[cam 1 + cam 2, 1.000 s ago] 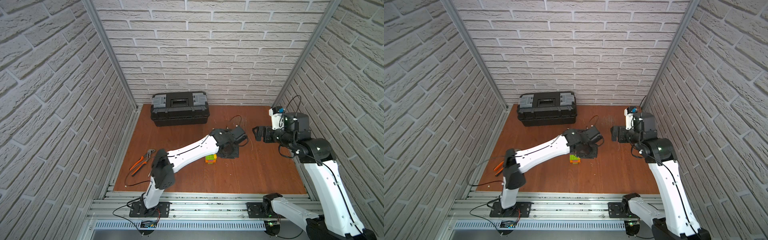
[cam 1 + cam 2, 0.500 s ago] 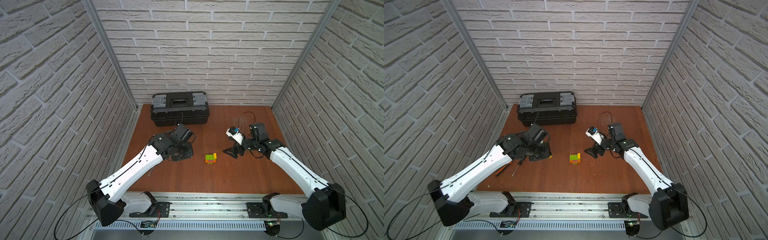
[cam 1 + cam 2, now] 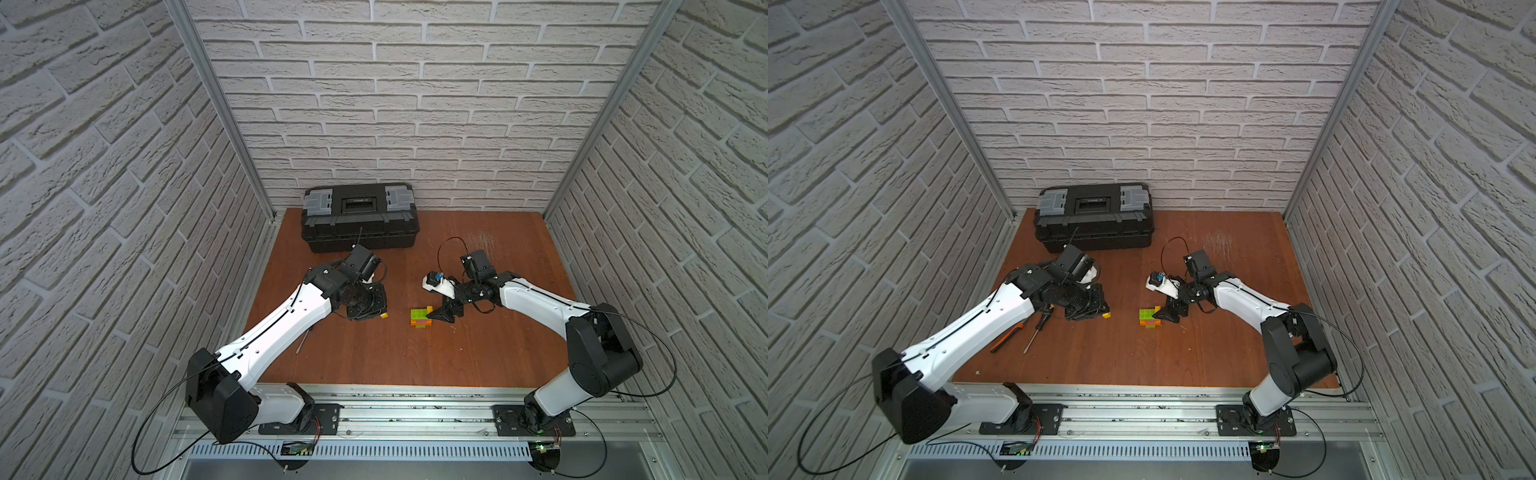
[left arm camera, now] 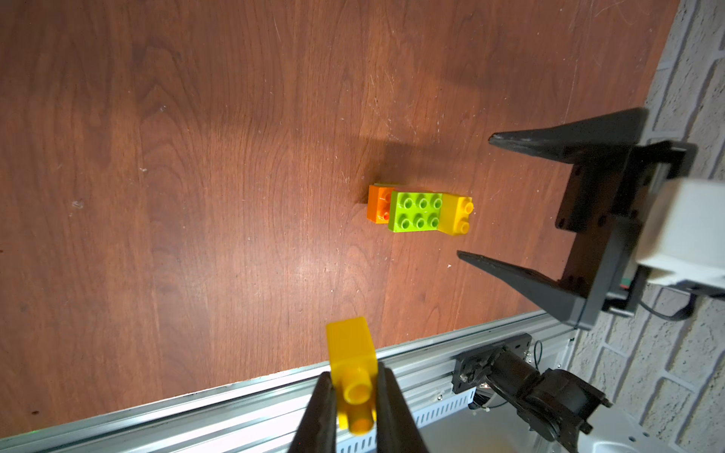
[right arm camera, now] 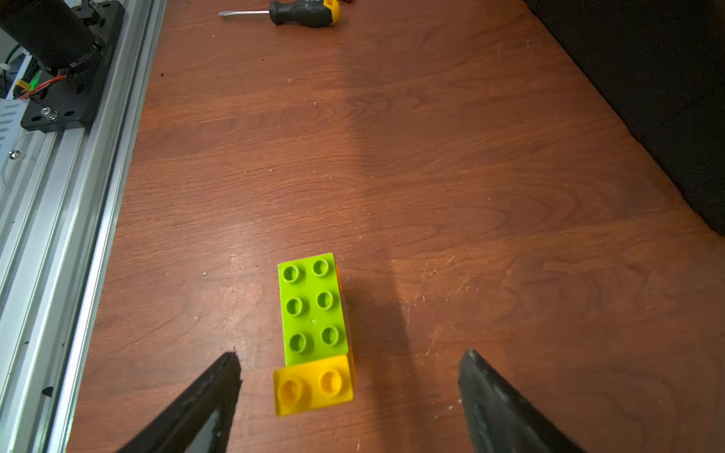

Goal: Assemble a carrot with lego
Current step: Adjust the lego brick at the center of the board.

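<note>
Left tool (image 4: 355, 376) pinched closed, right tool (image 5: 351, 355) spread wide, both arms stretched inward.

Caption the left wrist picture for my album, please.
Left pincer clamps a yellow brick while the open right pincer faces the brick clump.

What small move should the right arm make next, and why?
Probably close the right end effector on the brick stack to steady it: its jaws stand open on either side of the stack's yellow end, not touching, while the left end effector holds a yellow brick ready to add.
</note>
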`<state>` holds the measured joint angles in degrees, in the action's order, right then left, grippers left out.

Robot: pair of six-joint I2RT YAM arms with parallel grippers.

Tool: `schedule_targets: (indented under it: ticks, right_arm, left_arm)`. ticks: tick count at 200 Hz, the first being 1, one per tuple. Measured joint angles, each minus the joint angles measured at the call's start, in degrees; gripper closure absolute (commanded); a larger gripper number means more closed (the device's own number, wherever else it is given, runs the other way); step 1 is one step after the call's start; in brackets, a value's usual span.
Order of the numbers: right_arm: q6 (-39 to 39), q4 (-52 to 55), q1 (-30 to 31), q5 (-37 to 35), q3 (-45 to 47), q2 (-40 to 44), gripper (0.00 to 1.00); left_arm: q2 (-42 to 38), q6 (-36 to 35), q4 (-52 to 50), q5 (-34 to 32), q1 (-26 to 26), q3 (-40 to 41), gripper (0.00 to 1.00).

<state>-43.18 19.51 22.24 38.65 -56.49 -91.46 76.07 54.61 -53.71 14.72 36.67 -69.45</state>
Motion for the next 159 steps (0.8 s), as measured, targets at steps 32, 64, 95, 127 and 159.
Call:
schedule_targets:
  ticks: [32, 64, 95, 127, 159]
  right_arm:
    - [-1.07, 0.07, 1.27, -0.46, -0.59, -1.31, 0.15]
    - [-1.25, 1.51, 3.3, -1.33, -1.79, -1.53, 0.17]
    - [-0.85, 3.65, 5.11, -2.03, -2.69, -1.62, 0.2]
    - [2.43, 3.43, 5.53, -1.73, -2.99, -2.21, 0.24]
    - [9.29, -1.49, 5.79, -1.29, -1.66, -2.54, 0.26]
  left_arm:
    - [1.77, -0.7, 1.9, 2.05, -1.36, 0.24, 1.0]
    - [3.3, -0.98, 3.82, 4.02, -2.56, 0.24, 1.0]
    - [4.13, -1.05, 6.23, 6.01, -4.0, 0.83, 1.0]
    - [4.15, -1.44, 7.26, 7.41, -5.86, 1.49, 1.0]
    - [4.2, -2.75, 7.48, 7.96, -6.78, 1.51, 1.0]
